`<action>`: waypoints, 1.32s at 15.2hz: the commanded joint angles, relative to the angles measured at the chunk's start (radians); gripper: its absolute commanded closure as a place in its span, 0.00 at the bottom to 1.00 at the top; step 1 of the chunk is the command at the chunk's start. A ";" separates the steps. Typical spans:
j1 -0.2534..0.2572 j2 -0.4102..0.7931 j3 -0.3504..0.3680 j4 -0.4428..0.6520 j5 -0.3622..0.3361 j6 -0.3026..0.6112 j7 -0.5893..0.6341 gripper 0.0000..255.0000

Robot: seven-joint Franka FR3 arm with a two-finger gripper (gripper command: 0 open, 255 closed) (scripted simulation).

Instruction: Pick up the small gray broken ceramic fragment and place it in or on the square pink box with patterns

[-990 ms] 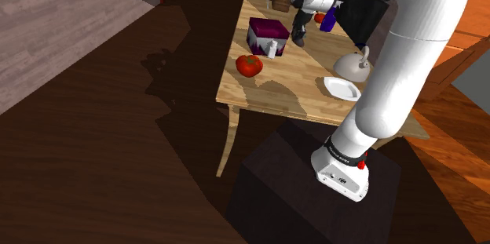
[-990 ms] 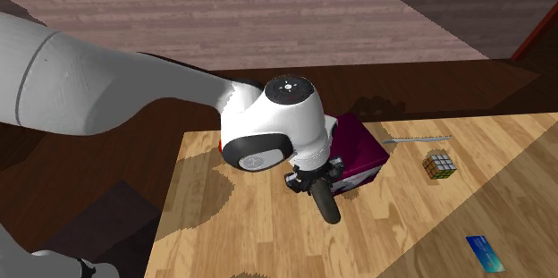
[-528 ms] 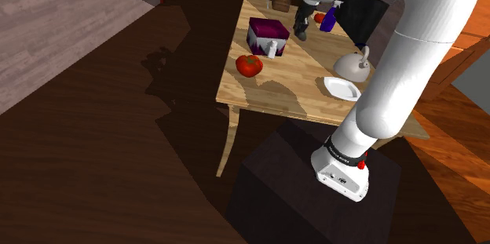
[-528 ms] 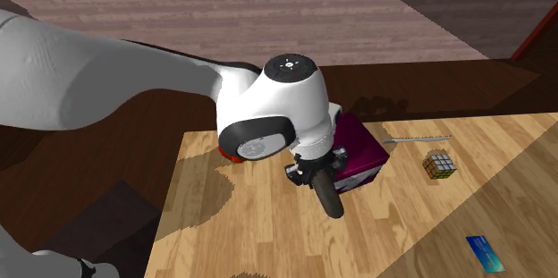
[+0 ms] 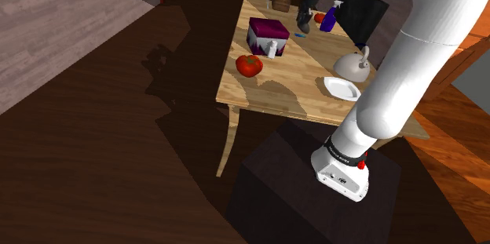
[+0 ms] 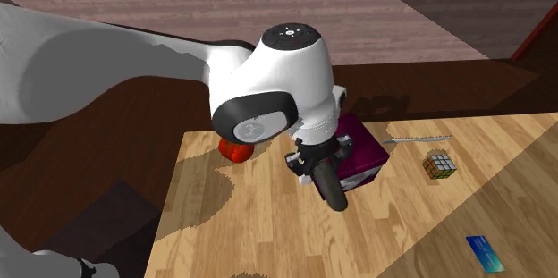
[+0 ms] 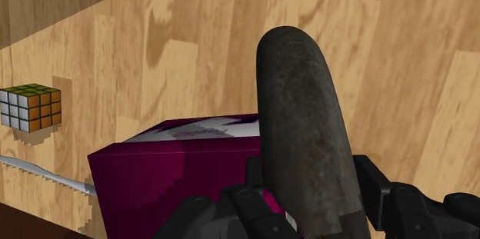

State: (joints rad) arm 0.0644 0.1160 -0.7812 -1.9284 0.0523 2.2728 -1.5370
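Over the table, beside the box rather than above it, the gripper is pinched on one end of the long dark gray fragment; the rest sticks out past the fingers. Risks: end-grip may let it pivot or slip in transit, the tip could clip the box side if it's carried too low, and the rounded piece prob. rolls off the lid if dropped off-centre.

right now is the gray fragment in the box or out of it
Out. The dark gray fragment is clasped in the pincer, held in the air beside the magenta box, not resting in or on it.
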 commanded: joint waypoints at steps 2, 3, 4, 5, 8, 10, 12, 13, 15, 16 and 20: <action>0.002 -0.011 -0.002 0.028 -0.011 -0.036 0.006 1.00; 0.003 -0.014 -0.002 0.035 -0.014 -0.044 0.008 1.00; 0.000 0.025 0.005 0.072 0.016 -0.054 0.004 1.00; -0.004 0.063 0.014 0.111 0.044 -0.065 0.002 1.00; -0.026 0.177 0.043 0.238 0.118 -0.107 0.001 1.00; -0.048 0.253 0.066 0.333 0.160 -0.140 0.007 1.00; -0.075 0.330 0.088 0.439 0.196 -0.179 0.017 1.00; -0.090 0.369 0.100 0.497 0.213 -0.201 0.025 1.00; -0.123 0.452 0.123 0.625 0.243 -0.251 0.043 1.00; -0.143 0.497 0.135 0.697 0.257 -0.279 0.054 1.00; -0.149 0.527 0.145 0.704 0.268 -0.259 0.058 1.00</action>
State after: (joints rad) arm -0.0824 0.6346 -0.6385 -1.2261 0.3168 2.0078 -1.4792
